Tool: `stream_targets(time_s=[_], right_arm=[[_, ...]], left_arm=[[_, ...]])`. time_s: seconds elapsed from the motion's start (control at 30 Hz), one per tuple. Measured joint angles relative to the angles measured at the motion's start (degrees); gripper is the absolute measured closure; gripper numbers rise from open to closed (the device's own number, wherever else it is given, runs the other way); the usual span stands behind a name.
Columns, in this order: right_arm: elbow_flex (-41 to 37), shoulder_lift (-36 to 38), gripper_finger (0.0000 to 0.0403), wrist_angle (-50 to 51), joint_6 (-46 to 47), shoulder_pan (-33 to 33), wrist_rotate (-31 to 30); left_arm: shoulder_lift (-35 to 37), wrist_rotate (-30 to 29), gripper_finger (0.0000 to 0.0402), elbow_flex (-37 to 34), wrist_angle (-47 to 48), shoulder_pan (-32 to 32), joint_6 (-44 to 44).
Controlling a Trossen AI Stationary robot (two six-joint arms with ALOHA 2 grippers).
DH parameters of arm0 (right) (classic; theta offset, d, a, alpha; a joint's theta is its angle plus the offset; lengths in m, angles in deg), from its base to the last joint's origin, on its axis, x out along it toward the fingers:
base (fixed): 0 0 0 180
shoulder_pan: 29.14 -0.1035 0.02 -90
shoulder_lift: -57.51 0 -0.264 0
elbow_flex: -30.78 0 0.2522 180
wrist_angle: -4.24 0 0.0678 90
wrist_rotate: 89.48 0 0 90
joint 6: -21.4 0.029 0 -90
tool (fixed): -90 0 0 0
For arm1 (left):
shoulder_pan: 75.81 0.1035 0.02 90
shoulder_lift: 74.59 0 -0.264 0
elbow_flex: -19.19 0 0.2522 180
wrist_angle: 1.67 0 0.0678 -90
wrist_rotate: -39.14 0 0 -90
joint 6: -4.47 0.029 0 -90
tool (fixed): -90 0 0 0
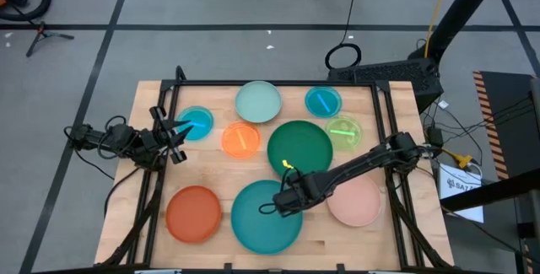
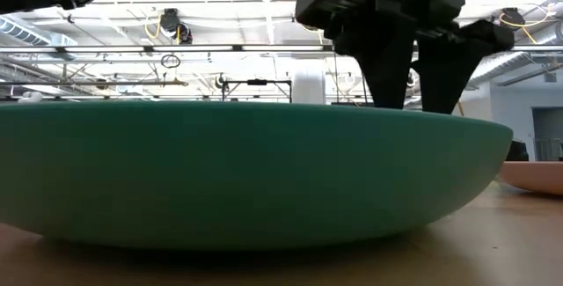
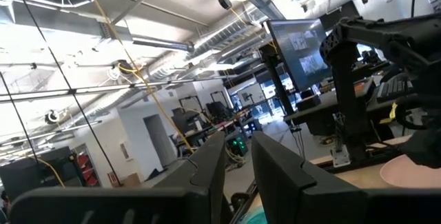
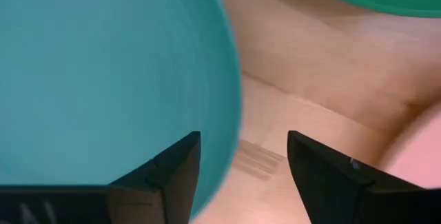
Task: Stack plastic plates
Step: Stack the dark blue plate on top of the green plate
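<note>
Right gripper (image 1: pixel 278 204) hangs spread over the 3 o'clock rim of the large round teal plastic plate (image 1: pixel 257 223) at the table's 6 o'clock, straddling the edge unpinched, so I'd say closing and lifting comes next.

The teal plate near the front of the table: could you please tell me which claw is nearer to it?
Right. The right claw hangs open over the teal plate's rim, while the left claw sits far off by a small blue plate.
</note>
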Motion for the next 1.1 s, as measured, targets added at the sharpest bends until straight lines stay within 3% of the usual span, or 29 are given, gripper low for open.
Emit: stream_targets(time_s=[0.3,0.5,1.1], right_arm=[[-6.68,-0.02,0.0195,-11.51,0.1,0.02,-0.06],[-6.88,-0.02,0.0204,-12.19,0.11,0.02,-0.06],[-6.88,0.05,0.039,-12.98,0.22,0.07,-0.13]], left_arm=[[-0.01,0.0,0.0321,0.0,0.0,0.0,0.01],[-0.01,0.0,0.0321,0.0,0.0,0.0,0.03],[-0.01,0.0,0.0321,0.0,0.0,0.0,0.03]])
